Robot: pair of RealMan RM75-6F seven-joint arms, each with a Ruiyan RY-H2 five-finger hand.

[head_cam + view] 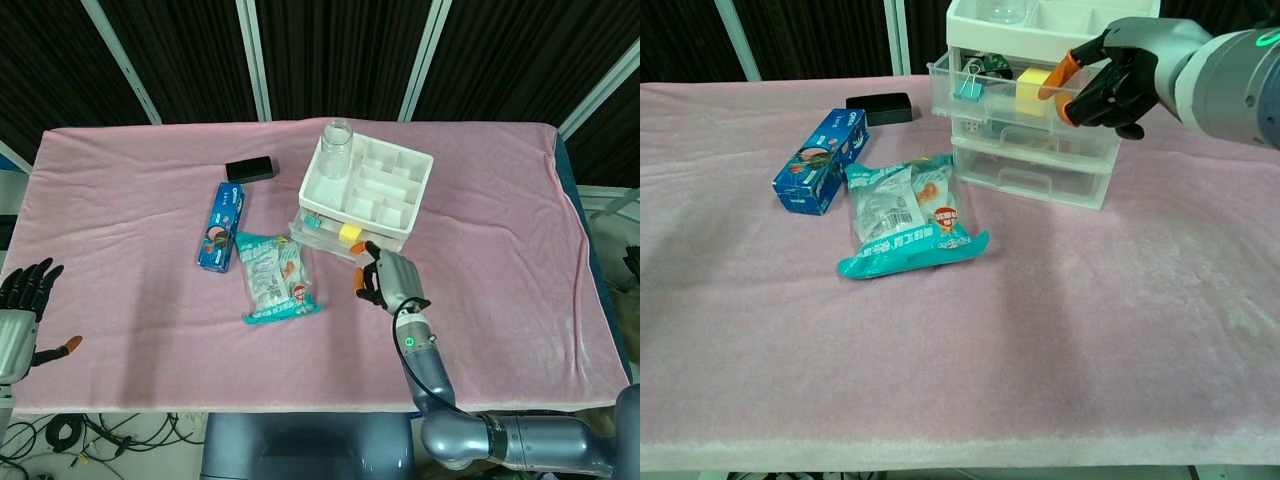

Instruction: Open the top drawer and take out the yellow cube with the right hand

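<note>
Top drawer (1005, 92) is pulled partway out of the drawer unit (1032, 160), sticking out toward the robot past the two drawers below it. Right hand (1110, 82) is at the drawer's front right corner, orange-tipped fingers (1057, 73) curled onto the front edge, so it's gripping the drawer front, not the cube. In the head view the same hand (385, 279) sits just in front of the unit w/ the arm running down toward the bottom of the frame.

Yellow cube (1031, 87) is inside the open drawer, just left of the right hand's fingertips, close but can't tell if they touch it. Head view shows the cube (349, 234) peeking out under the tray. Further left of the hand in the same drawer there's a binder clip (971, 81).

On top of the unit is a white divided tray (398, 181) w/ a clear jar (336, 145) in its far left corner.

Well left of the right hand on the pink cloth (500, 230): a teal snack bag (905, 218) lying flat, a blue box (821, 161) beyond that, and a small black box (879, 108) farther back.

Left hand (22, 300) is way off at the near left edge of the table, fingers spread, holding nothing; only the head view shows it.
</note>
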